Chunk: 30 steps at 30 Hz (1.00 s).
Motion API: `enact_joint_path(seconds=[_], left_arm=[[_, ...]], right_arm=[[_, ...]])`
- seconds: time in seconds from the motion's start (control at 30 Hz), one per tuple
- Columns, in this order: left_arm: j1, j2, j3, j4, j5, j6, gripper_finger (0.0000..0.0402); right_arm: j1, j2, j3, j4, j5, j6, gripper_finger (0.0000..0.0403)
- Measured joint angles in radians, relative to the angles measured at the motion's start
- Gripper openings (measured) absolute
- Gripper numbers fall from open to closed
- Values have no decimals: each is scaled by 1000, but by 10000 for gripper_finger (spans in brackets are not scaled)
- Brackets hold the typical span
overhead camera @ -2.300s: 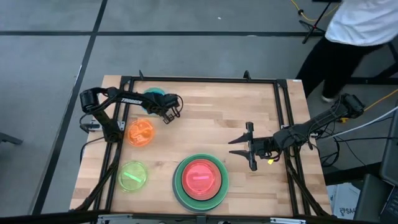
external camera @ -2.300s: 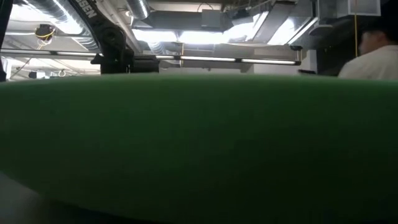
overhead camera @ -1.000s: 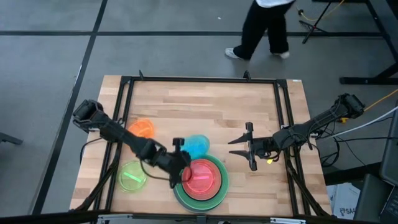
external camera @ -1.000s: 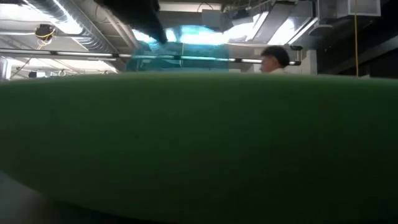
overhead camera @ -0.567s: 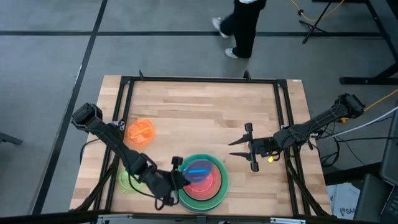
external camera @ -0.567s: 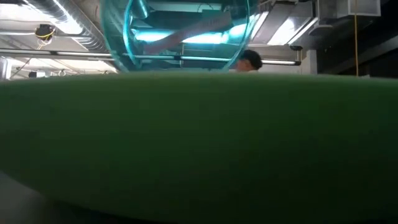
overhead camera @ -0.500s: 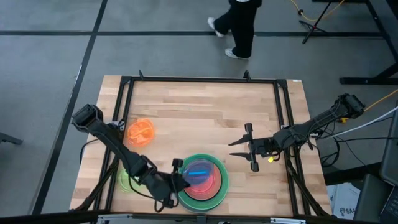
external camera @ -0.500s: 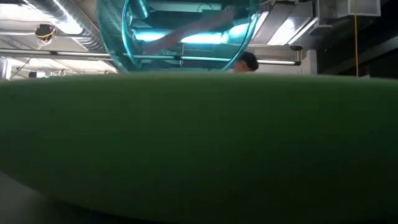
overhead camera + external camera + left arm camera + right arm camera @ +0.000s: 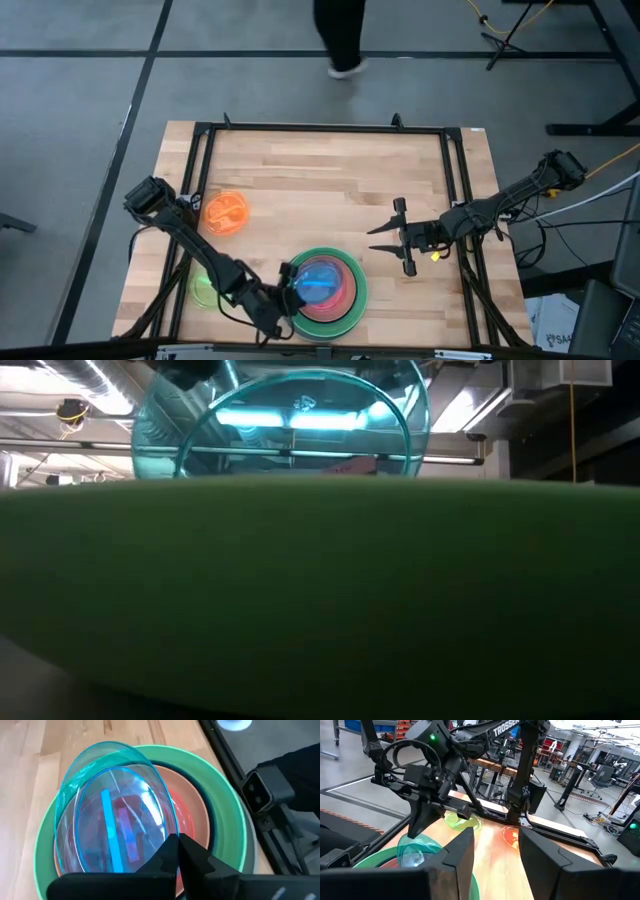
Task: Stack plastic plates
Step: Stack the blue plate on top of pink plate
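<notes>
The translucent blue plate (image 9: 320, 281) is tilted over the stack (image 9: 350, 300) of green, teal, terracotta and pink plates near the table's near edge. My left gripper (image 9: 289, 287), just left of the stack, is shut on it. In the low view the blue plate (image 9: 290, 430) rises above the green rim (image 9: 320, 580), which hides its lower part. The orange plate (image 9: 226, 212) lies flat at the left. My left arm partly covers the lime plate (image 9: 203, 291). My right gripper (image 9: 401, 236) waits open, right of the stack. My left gripper (image 9: 176, 845) pinches the blue plate's rim (image 9: 167, 831) on the side toward the table's left. The fingers come slanting down from the left. The plate (image 9: 117, 815) sits tilted over the pink plate; whether its far edge rests on the stack I cannot tell.
A dark frame (image 9: 320, 129) runs around the wooden table. Bare wood lies across the far half and between the stack and my right gripper. A person (image 9: 342, 35) walks on the floor beyond the far edge.
My left gripper has moved toward the near edge and up. It has carried the blue plate from beyond the orange plate to over the pink plate. The blue plate has come into the low view. The person has walked left.
</notes>
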Motion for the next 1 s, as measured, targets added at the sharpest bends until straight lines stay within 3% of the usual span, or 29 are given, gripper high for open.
enact_joint_path(seconds=[0.3,0.6,1.0], left_arm=[[24,4,0,-21,9,7,2],[65,4,0,-20,104,-19,2],[61,4,0,18,137,-22,2]], right_arm=[[-1,18,0,2,0,0,149],[-1,28,0,3,9,-7,149],[-1,28,0,5,10,-8,149]])
